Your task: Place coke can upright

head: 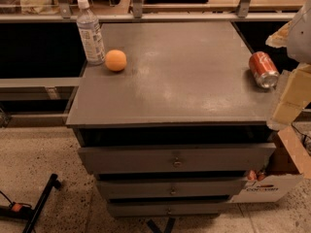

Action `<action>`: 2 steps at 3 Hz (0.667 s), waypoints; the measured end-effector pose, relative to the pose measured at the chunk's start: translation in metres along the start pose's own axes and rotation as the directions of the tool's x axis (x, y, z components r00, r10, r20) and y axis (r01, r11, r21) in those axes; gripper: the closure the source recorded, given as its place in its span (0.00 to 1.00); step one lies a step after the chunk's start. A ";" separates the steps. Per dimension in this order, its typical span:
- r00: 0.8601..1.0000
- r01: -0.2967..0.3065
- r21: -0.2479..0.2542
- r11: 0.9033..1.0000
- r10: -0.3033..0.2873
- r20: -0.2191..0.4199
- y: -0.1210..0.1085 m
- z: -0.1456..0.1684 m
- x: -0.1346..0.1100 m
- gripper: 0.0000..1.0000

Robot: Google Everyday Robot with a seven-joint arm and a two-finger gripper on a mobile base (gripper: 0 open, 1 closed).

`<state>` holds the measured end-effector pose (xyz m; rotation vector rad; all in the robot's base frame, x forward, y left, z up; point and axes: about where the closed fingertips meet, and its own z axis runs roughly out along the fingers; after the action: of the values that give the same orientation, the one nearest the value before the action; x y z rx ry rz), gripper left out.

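Coke can (263, 68) lies on its side at the right edge of the table (175, 91). Its silver end is turned toward the front right and its red body points back left. It's not upright, so the goal isn't met.

My gripper (293, 92) is at the far right of the view, just beside the can, pale and partly cut off by the frame edge. It is open, but I can't tell if it touches the can.

At the back left corner a bottle (90, 32) stands upright, with an orange (115, 60) just beside it. Both are well apart from the can and out of my way. Below the top are drawers (176, 159), and there's a box (272, 183) on the floor at right. Neither matters to the task.

My read on progress: early. The approach isn't done yet, since the gripper is still higher than the can. Left to do:
- come down and get a grip on the can
- lift it
- turn it so one silver end faces down
- set it on the table
- let go

The can sits close to the edge, so a nudge could roll it off the right side. Better to stand it further in, toward the middle of the table.
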<state>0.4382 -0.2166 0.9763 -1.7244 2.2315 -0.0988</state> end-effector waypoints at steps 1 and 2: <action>1.000 0.000 0.000 1.000 0.000 0.000 0.000 0.000 0.000 0.00; 1.000 -0.018 0.010 1.000 0.018 -0.018 -0.009 0.005 -0.003 0.00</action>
<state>0.4484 -0.2155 0.9741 -1.7050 2.2548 -0.1208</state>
